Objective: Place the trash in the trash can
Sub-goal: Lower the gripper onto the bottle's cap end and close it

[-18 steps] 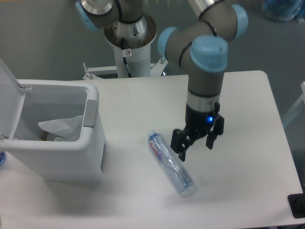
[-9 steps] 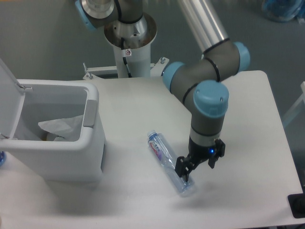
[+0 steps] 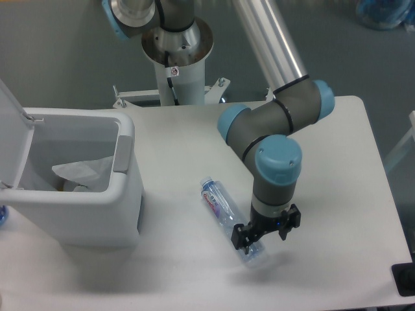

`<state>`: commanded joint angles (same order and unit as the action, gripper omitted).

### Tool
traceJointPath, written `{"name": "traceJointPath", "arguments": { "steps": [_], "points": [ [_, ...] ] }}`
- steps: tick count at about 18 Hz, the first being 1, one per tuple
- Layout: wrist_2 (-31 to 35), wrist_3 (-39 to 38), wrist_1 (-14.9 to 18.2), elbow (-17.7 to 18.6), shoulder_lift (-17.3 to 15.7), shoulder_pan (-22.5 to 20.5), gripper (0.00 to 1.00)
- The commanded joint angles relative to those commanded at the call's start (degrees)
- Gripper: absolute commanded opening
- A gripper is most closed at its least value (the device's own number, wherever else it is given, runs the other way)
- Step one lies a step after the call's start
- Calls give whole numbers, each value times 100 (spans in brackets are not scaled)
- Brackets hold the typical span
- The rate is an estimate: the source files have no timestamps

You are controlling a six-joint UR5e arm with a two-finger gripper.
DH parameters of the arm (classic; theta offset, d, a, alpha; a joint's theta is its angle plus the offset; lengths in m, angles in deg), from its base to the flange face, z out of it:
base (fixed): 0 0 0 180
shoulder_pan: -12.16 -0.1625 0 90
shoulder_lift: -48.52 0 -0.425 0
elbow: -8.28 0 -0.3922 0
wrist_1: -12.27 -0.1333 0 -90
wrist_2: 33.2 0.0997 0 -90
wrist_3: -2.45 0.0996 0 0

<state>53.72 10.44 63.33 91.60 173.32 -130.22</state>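
pincer (image 3: 261, 237): dropped from above the tabletop a second ago, now low over the bottle's lower end; fingers spread, still above the bottle body, not yet closed, holding nothing as far as I can see
pincer shift: slid toward 7 o'clock and down across the last second, from beside the bottle to above its lower end
arm: elbow folded lower than before, wrist pointing straight down at the tabletop
bottle (image 3: 225, 213): lying flat on the tabletop (image 3: 337, 162), same spot and angle as a second ago, cap end at 11 o'clock, base at 5 o'clock; blue-red label near the cap end; base partly hidden by the pincer
contact: cannot tell if the fingers touch the plastic yet, too small
wrapper (image 3: 83, 173): already inside the bin, crumpled white, against the near wall; unchanged
bin (image 3: 123, 207): at 9 o'clock of the bottle, well apart, lid (image 3: 11, 139) hinged open and upright on its far left side, grey patch on the rim facing the bottle
meaning for task: one piece looks done, bottle is the piece left; descent not yet finished, so step in hand is judged to be lowering onto the bottle before the grasp
next move needs: finish lowering, close on the bottle, lift clear of the bin rim, carry toward 9 o'clock, release over the opening
risk: grip would sit near the base, not the middle, so the bottle may tilt or swing cap-down when lifted; smooth round plastic could slip
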Motion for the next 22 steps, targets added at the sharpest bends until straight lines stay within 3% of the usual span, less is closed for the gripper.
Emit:
{"name": "traceJointPath", "arguments": {
  "steps": [22],
  "points": [
    [106, -457, -44, -176, 475, 88, 100]
  ]
}}
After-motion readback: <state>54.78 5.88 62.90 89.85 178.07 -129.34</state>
